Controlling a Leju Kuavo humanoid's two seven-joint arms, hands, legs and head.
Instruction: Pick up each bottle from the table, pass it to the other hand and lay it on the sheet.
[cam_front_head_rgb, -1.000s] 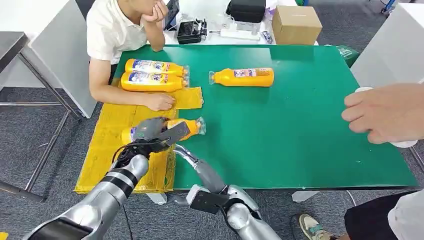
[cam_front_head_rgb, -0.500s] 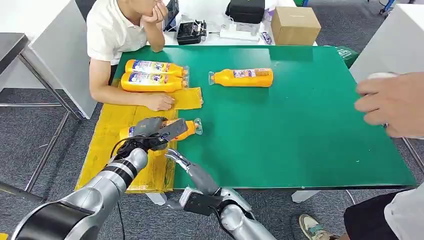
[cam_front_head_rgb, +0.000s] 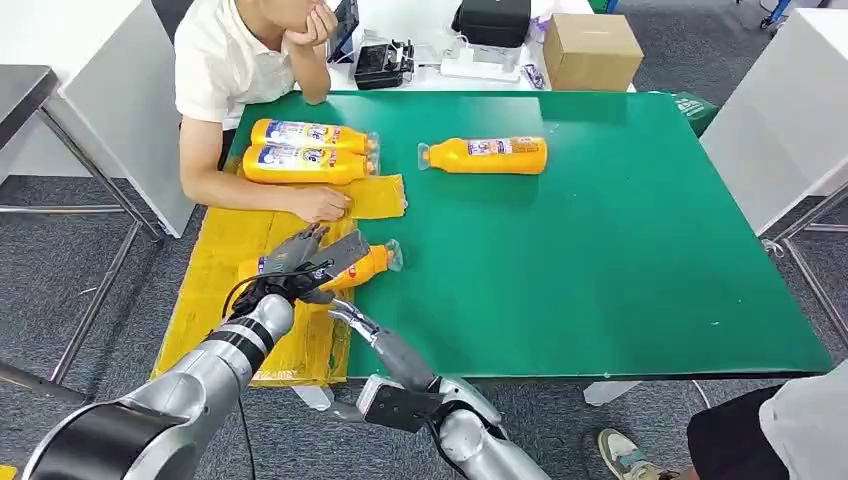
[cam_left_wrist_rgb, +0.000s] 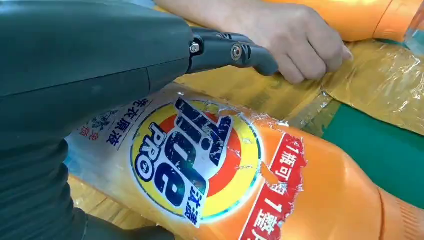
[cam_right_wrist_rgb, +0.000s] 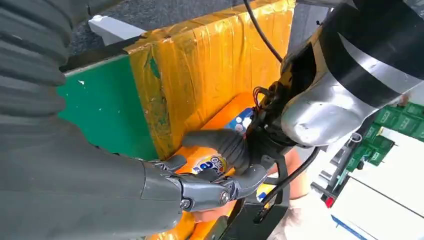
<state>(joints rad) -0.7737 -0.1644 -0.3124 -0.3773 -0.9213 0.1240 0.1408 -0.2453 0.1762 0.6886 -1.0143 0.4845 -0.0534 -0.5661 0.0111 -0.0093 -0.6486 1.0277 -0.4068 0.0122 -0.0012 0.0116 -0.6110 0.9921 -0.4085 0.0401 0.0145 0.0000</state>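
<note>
Fingers of the left hand are open over an orange plastic detergent bottle lying on the crinkled yellow sheet (near-left table corner). Right hand, open-fingered, hovers just beside, holding nothing.

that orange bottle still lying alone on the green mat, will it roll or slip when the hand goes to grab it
The lone orange bottle lies on its side on the green mat, and its body looks rounded, so a sideways nudge would probably roll it. Its surface looks glossy, like the plastic-wrapped bottle under the left hand, so it may be slippery. It looks full, so likely fairly heavy and stiff.
</note>
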